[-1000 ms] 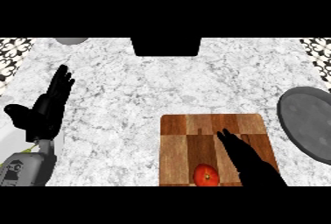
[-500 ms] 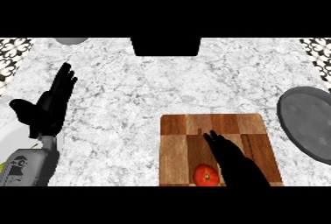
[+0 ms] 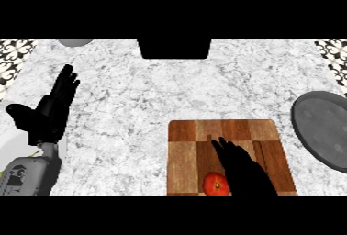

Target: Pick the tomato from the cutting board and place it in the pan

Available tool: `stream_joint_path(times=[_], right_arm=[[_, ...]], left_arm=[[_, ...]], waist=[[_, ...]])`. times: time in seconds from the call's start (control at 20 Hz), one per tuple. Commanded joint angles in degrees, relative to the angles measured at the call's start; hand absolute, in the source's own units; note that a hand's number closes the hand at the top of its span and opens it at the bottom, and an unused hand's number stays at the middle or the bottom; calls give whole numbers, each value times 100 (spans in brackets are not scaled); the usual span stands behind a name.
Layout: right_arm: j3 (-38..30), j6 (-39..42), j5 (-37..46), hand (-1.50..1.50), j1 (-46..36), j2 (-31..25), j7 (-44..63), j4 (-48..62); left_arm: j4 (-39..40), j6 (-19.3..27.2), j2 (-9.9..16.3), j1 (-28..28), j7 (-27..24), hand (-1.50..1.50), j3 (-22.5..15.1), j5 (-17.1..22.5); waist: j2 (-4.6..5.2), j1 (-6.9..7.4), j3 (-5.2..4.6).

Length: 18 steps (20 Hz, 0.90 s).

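Right hand (image 3: 240,167): fingers straight, holding nothing, over checkered wooden cutting board (image 3: 196,137) | small red round tomato (image 3: 215,184): lower centre, just left of hand, positioned for grasp | dark grey round pan (image 3: 324,131): right edge | left hand (image 3: 47,112): open, resting at left.

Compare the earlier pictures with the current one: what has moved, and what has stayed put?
The right hand has slid left over the cutting board, closing on the tomato, fingers straight, nothing grasped. Tomato, board, pan and the open left hand at the left edge are unchanged.
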Motion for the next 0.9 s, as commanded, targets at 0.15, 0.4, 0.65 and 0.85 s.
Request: stream_joint_path(times=[0.15, 0.4, 0.65, 0.85], right_arm=[[-532, 476, -221, -150, 232, -238, -405, 115], [-41, 524, 572, -150, 94, 689, 23, 500], [-87, 294, 615, -150, 392, 493, -665, 1254], [-542, 503, 608, -150, -166, 942, -802, 1877]], left_arm=[[-43, 293, -284, 53, -97, 0, -112, -405], [272, -205, -170, 176, -454, 0, 237, -196], [254, -113, -229, -255, -36, 0, 195, -270], [220, -402, -154, -233, -53, 0, 365, -107]], waist=[[0, -19, 2], [2, -14, 0], [6, -34, 1], [7, -11, 1]])
